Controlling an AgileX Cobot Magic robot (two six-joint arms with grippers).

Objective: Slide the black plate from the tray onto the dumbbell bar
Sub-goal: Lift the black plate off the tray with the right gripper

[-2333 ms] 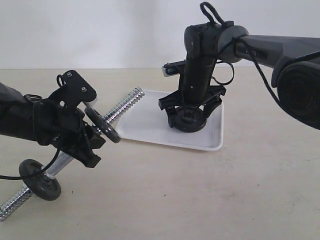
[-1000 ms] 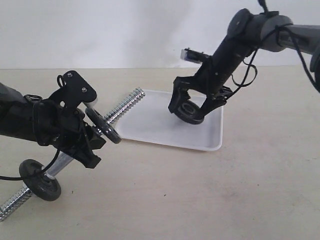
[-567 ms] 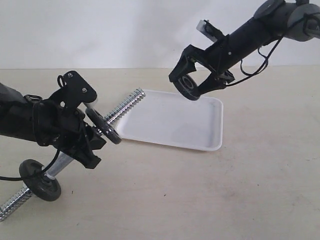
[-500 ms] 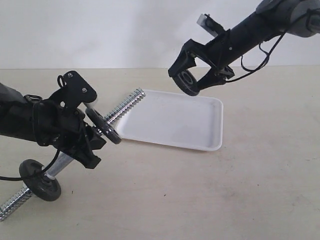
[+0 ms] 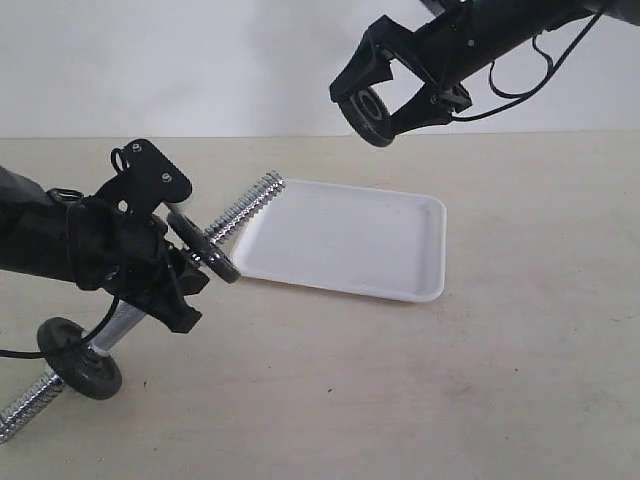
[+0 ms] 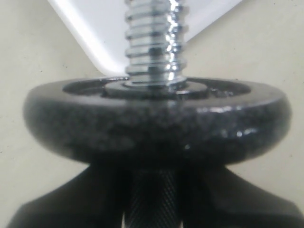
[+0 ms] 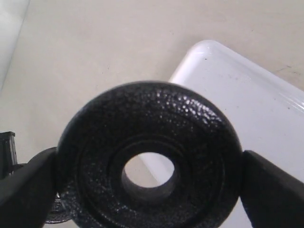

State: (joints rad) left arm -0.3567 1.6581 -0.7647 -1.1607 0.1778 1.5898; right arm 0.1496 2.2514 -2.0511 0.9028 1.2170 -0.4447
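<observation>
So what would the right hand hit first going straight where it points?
Carrying the black plate, probably the tray, at its corner by the dumbbell bar tip; depth is unclear.

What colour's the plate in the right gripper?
The plate is black all over, with a pebbly texture; the right wrist view shows it best.

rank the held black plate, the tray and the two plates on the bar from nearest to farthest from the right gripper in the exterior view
1. black plate, clamped in the right gripper, up high at right.
2. tray, lying below it.
3. mid-bar plate, on the dumbbell bar at left.
4. end plate, low at far left.
</observation>
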